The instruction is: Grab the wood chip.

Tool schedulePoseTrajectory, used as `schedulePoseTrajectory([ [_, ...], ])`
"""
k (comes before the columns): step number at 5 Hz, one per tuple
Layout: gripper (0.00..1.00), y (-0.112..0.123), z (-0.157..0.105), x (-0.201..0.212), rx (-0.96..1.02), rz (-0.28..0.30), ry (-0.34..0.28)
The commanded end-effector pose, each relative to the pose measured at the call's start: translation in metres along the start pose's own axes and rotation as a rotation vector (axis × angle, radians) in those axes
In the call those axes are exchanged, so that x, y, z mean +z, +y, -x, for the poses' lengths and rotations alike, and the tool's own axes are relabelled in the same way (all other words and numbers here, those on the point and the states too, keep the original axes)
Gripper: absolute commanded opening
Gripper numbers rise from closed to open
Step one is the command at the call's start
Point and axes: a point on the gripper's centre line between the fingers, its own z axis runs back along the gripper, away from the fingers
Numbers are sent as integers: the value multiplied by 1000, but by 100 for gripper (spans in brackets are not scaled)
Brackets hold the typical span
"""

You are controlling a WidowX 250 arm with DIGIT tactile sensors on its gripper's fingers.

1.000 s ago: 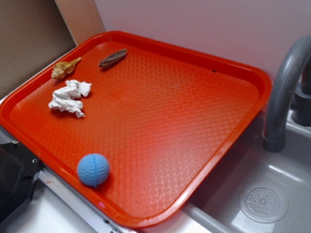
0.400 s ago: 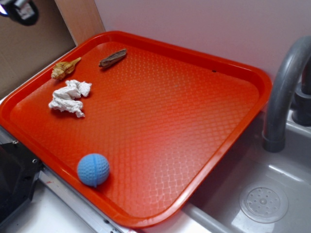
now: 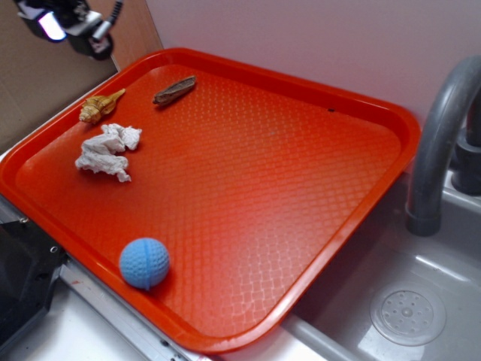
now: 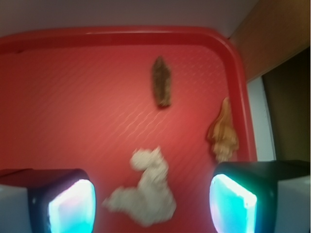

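Observation:
The wood chip (image 3: 174, 90) is a slender dark brown sliver lying near the far left corner of the orange tray (image 3: 301, 90). In the wrist view it (image 4: 161, 81) lies ahead of the gripper, lengthwise. My gripper (image 3: 64, 22) enters the exterior view at the top left, high above the tray's left edge. In the wrist view the gripper (image 4: 152, 204) is open and empty, its lit pads (image 4: 72, 206) wide apart above the crumpled white paper (image 4: 146, 191).
A tan seashell (image 3: 101, 106) lies left of the chip, near the tray rim; it also shows in the wrist view (image 4: 223, 131). White paper (image 3: 106, 150) lies below it. A blue ball (image 3: 143, 262) sits near the front edge. A grey faucet (image 3: 436, 135) and sink (image 3: 406, 312) are at the right.
My gripper has come into the exterior view at the top left and moved rightward toward the tray. The objects on the tray have not moved.

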Motion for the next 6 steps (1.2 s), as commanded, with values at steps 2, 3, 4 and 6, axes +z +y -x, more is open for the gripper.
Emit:
schedulePoseTrajectory([
  [2, 100, 17, -47, -70, 13, -37, -3],
  [3, 100, 20, -56, -87, 24, -16, 30],
  [4, 100, 23, -63, -107, 10, 7, 73],
  [6, 100, 4, -61, -134, -104, 100, 137],
])
